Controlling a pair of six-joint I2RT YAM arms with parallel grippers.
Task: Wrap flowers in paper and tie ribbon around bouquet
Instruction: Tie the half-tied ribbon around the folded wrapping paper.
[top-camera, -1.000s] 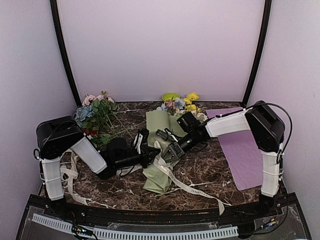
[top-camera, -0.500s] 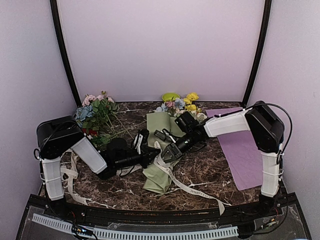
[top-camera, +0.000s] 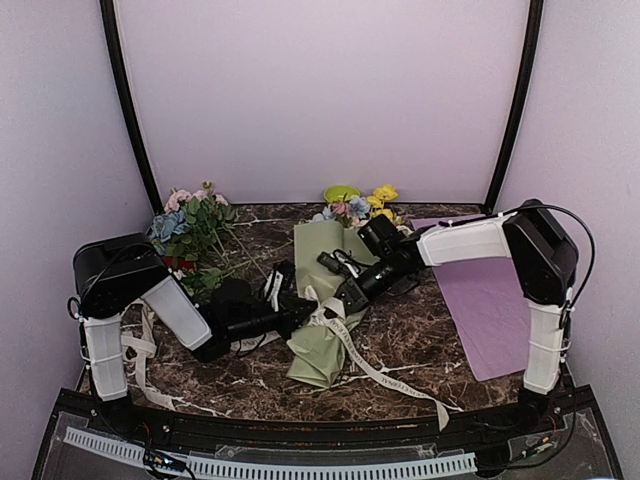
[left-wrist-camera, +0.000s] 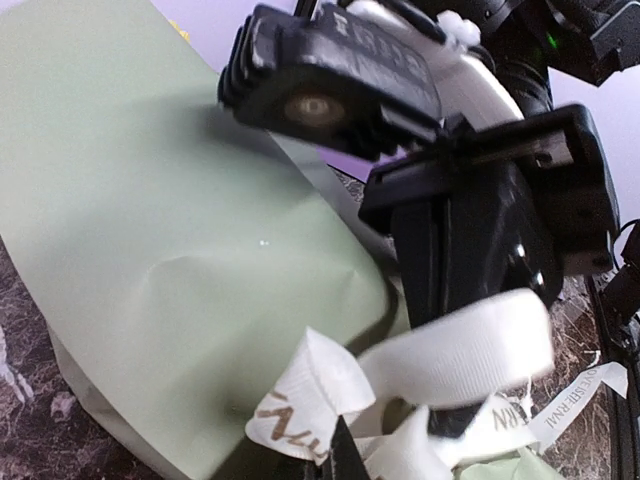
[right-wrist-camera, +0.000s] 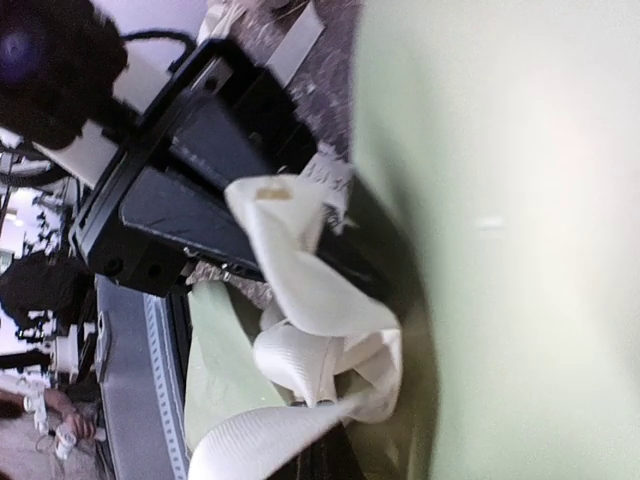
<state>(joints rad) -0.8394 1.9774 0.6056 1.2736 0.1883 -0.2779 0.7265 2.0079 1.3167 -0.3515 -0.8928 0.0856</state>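
A loose leafy cluster (top-camera: 195, 228) lies at the back left of the worktop (top-camera: 250, 385), close to the left wall. The left tool (top-camera: 298, 313) lies low, its jaws together on the ribbon (top-camera: 375, 370), right against the left flank of the bouquet (top-camera: 318, 350). The bouquet lies mid-worktop with its narrow end toward the near edge. The flowers (top-camera: 372, 205) poke out of its wide end by the back wall. The ribbon bunches in loops at the cone's waist, and 1 tail runs right and forward, almost to the near edge. The right tool (top-camera: 345, 300) comes in from the right, jaws pinched together on a ribbon loop. The 2 tools nearly touch over the cone. Bare marble lies right of the cone. A flat purple sheet (top-camera: 490, 300) lies beyond it, along the right wall under the right arm.
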